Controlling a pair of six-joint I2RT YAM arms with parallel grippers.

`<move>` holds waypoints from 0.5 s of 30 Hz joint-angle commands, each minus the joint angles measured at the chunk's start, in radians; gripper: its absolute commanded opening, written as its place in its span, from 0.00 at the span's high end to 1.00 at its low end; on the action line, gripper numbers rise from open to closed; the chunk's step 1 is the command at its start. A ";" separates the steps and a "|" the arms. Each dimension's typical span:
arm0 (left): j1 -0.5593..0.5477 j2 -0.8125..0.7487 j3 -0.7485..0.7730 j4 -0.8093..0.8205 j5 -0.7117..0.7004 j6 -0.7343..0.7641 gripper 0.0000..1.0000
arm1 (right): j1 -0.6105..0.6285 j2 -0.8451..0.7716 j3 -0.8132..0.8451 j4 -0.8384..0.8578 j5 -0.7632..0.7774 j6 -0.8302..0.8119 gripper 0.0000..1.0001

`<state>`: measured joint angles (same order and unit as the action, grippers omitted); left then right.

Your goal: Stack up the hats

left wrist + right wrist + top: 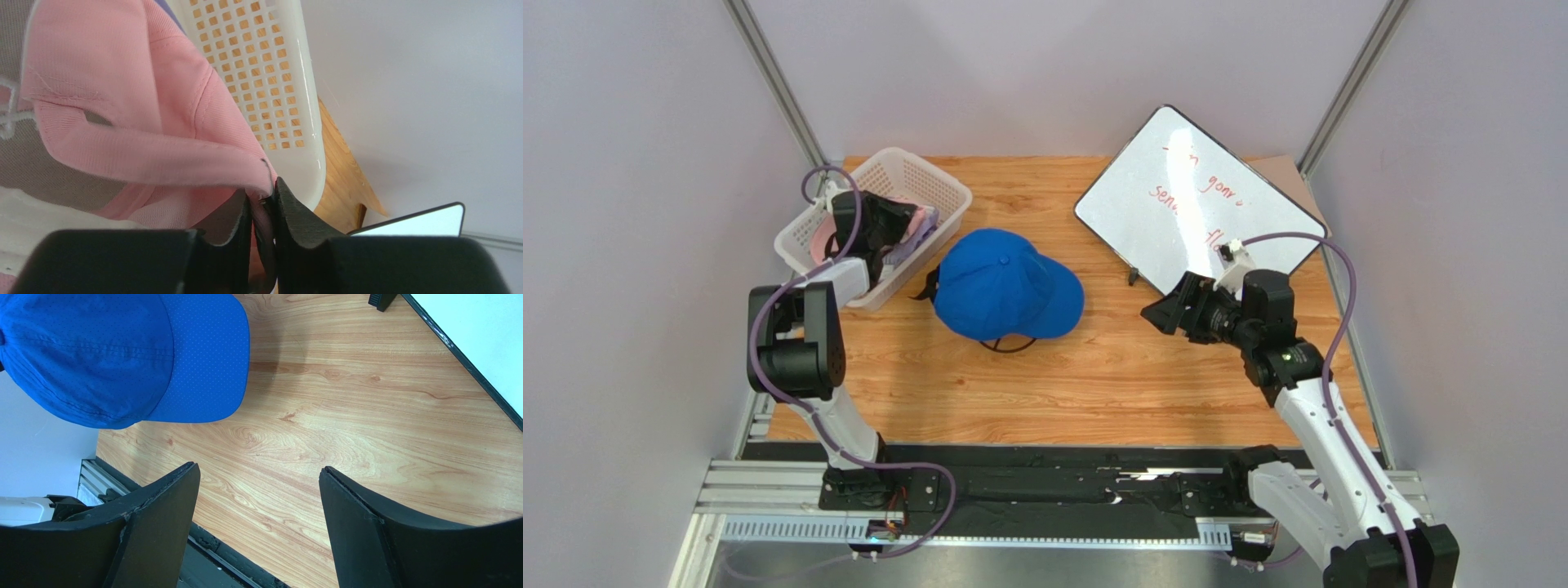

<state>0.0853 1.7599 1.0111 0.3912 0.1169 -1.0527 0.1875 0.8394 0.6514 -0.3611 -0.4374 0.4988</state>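
Left wrist view: left gripper (263, 205) clenched on light pink cap (123, 104).
Your target: royal blue cap (1004, 286), just right of basket (928, 172), nearer left gripper.
Right gripper (259, 471): released.

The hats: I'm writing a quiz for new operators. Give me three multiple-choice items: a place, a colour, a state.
1. Where is the blue cap? A on the table, beside the basket; B inside the basket; C on the floor.
2. The left gripper pinches a cap of what colour? A green; B yellow; C pink.
3. How is the right gripper? A shut on the blue cap; B open, holding nothing; C shut on a cup.
Answers: 1 A, it sits on the wood next to the basket. 2 C, the pink cap is clamped between its fingers. 3 B, bare table shows between its spread fingers.
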 commanded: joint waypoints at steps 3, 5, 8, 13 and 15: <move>-0.001 -0.043 0.011 0.121 -0.028 0.005 1.00 | 0.001 0.010 0.016 0.025 0.006 -0.023 0.23; -0.001 -0.060 0.021 0.117 -0.005 0.036 1.00 | 0.000 0.007 0.017 0.022 0.008 -0.025 0.23; -0.002 -0.129 0.024 0.106 0.020 0.094 1.00 | 0.001 -0.002 0.034 0.016 0.005 -0.029 0.23; -0.002 -0.317 0.059 -0.003 -0.028 0.225 1.00 | 0.001 -0.008 0.077 0.008 -0.015 -0.036 0.23; -0.002 -0.380 0.116 -0.085 -0.028 0.281 1.00 | 0.001 -0.007 0.088 0.013 -0.026 -0.031 0.23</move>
<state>0.0856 1.5524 1.0153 0.3641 0.1036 -0.9207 0.1875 0.8520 0.6716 -0.3634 -0.4397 0.4870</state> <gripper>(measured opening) 0.050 0.770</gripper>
